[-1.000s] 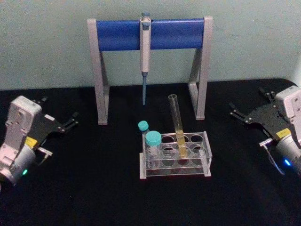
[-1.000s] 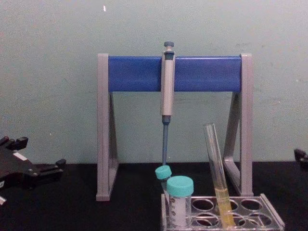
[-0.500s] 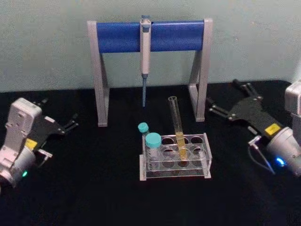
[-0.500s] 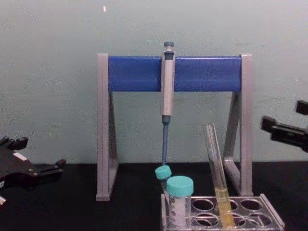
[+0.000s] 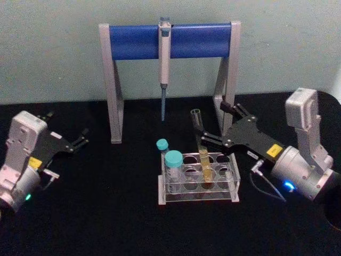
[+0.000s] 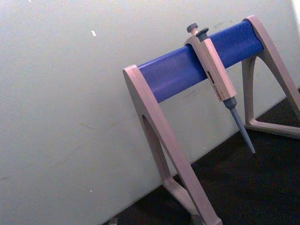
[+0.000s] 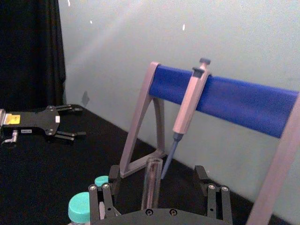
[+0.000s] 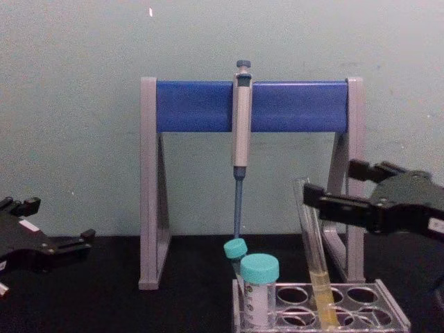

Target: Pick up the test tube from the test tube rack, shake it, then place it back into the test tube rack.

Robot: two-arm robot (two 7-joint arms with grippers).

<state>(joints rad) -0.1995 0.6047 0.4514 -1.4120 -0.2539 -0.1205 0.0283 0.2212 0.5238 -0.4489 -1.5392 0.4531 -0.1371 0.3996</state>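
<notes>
The test tube (image 5: 199, 140), long clear glass with yellow liquid low down, leans in the clear test tube rack (image 5: 197, 199) at the table's middle. My right gripper (image 5: 215, 124) is open and reaches in from the right at the tube's upper half. In the right wrist view the tube (image 7: 152, 190) stands just beyond the spread fingers of the right gripper (image 7: 155, 172), touching neither. From the chest view, the right gripper (image 8: 331, 182) hangs just right of the tube (image 8: 312, 239), above the rack (image 8: 390, 306). My left gripper (image 5: 68, 125) rests open at the far left.
Two teal-capped tubes (image 5: 172, 160) stand in the rack's left holes. Behind the rack is the grey-and-blue pipette stand (image 5: 133, 41) with a pipette (image 5: 164, 64) hanging from its bar. The stand's right leg (image 5: 228, 80) is close behind my right gripper.
My right arm has swung in from the far right toward the rack and now has its open fingertips just short of the tube's upper part. The left arm, tube and rack are unmoved.
</notes>
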